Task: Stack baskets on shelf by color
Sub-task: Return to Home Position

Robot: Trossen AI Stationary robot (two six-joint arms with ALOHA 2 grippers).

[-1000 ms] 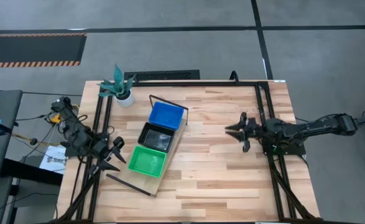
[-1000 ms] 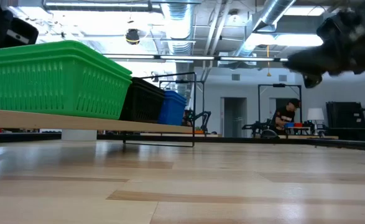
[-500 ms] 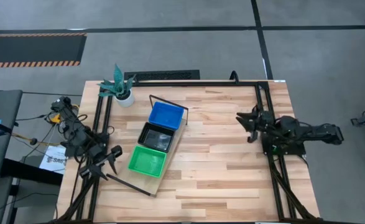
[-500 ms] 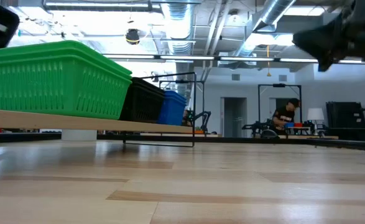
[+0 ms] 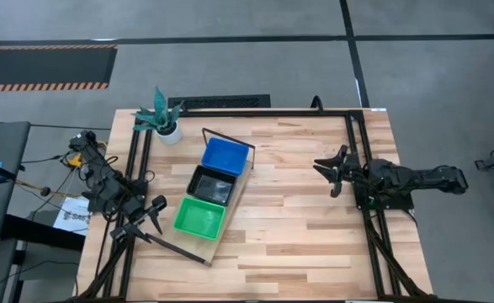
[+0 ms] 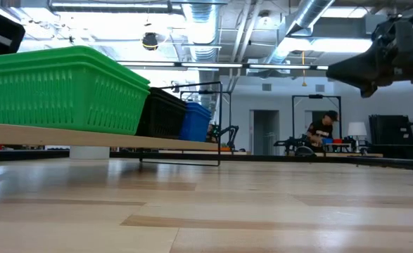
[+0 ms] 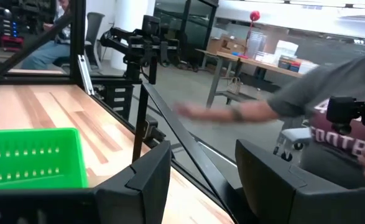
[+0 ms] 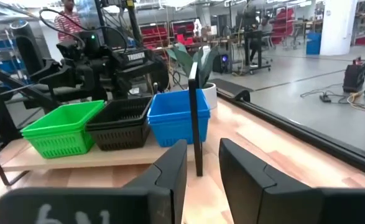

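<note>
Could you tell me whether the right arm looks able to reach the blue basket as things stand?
Probably yes: only bare table lies between the open right gripper and the blue basket, though the thin wire frame of the shelf stands by that end.

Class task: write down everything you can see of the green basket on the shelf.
The green basket is bright plastic, rectangular, open-topped, with rows of small holes in its sloping sides. It sits upright at the end of the light-wood shelf nearest the left gripper, side by side with the black basket. Nothing grips it; it looks empty.
</note>
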